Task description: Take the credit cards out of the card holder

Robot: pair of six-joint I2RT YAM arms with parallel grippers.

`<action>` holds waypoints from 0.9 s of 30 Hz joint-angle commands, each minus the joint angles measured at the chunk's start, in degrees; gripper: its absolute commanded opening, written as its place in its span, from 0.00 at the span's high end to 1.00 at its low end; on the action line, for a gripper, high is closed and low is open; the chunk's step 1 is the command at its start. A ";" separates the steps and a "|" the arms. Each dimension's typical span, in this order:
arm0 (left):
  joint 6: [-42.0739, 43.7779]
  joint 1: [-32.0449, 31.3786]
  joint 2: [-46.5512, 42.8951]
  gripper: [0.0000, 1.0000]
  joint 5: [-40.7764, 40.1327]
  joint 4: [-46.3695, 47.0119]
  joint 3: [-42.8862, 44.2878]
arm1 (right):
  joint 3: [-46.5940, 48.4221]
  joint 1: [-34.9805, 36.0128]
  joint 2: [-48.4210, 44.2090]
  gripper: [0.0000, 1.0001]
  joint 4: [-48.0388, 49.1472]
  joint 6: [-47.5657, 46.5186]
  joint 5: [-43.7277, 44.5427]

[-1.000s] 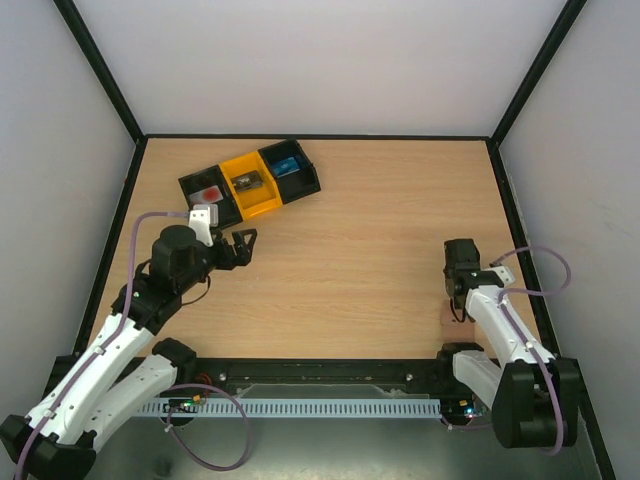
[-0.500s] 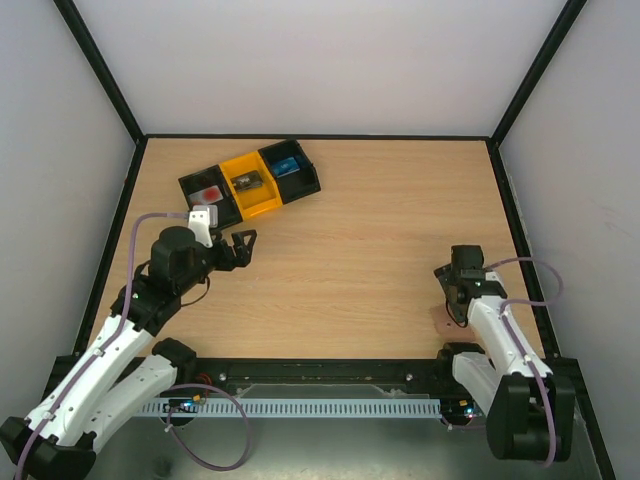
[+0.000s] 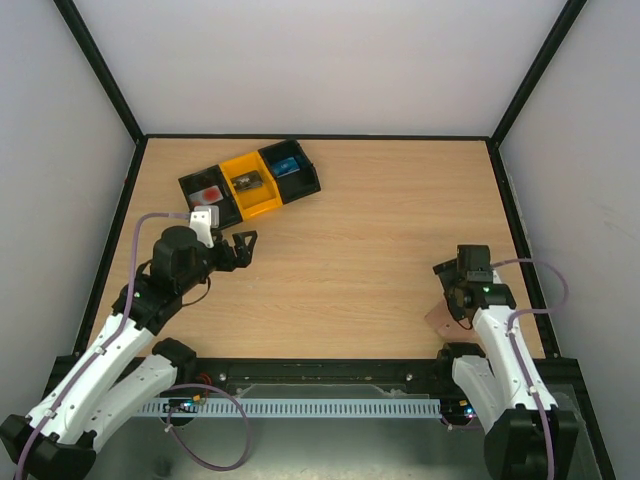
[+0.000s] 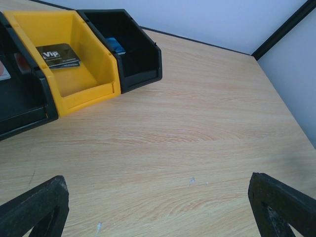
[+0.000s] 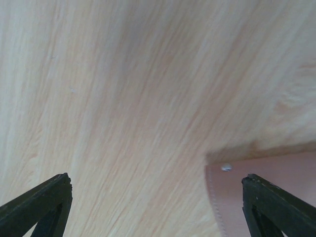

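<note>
The card holder (image 3: 438, 320), a flat pinkish-brown leather piece with stitching and a small snap, lies near the table's front right edge. In the right wrist view its corner (image 5: 266, 192) fills the lower right, partly beneath my right finger. My right gripper (image 5: 158, 217) hovers low over it, pointing down, open, with bare wood between the fingers; from above it (image 3: 456, 298) is mostly hidden by its own wrist. No credit cards show in the holder. My left gripper (image 3: 240, 246) stands open over the table's left side, its jaws (image 4: 158, 212) empty.
A row of bins sits at the back left: a yellow bin (image 4: 64, 54) holding a dark "VIP" card, a black bin (image 4: 133, 49) with a blue card, and another black bin (image 3: 205, 188) with a red one. Black-framed walls enclose the table.
My right arm has turned and shifted slightly left, uncovering more of the card holder in the top view, and its jaws have narrowed slightly. The left arm has not moved.
</note>
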 commanded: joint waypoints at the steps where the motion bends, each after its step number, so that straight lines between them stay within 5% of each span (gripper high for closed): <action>1: 0.78 0.22 -0.61 0.00 -0.56 -0.64 -0.52 | 0.01 -0.17 -1.28 0.09 -9.11 2.77 5.96; 6: 1.01 0.22 -0.76 0.00 0.24 -0.68 -0.38 | -3.11 -0.17 -1.29 0.09 -8.70 2.36 7.67; 17: 1.58 0.22 -2.39 0.00 0.88 -0.44 -0.70 | -8.01 -0.08 2.74 0.15 3.73 -10.38 -5.41; 27: 1.43 0.23 -1.97 0.00 0.61 -0.40 -0.83 | -11.10 2.83 3.96 0.17 12.93 -6.89 -13.20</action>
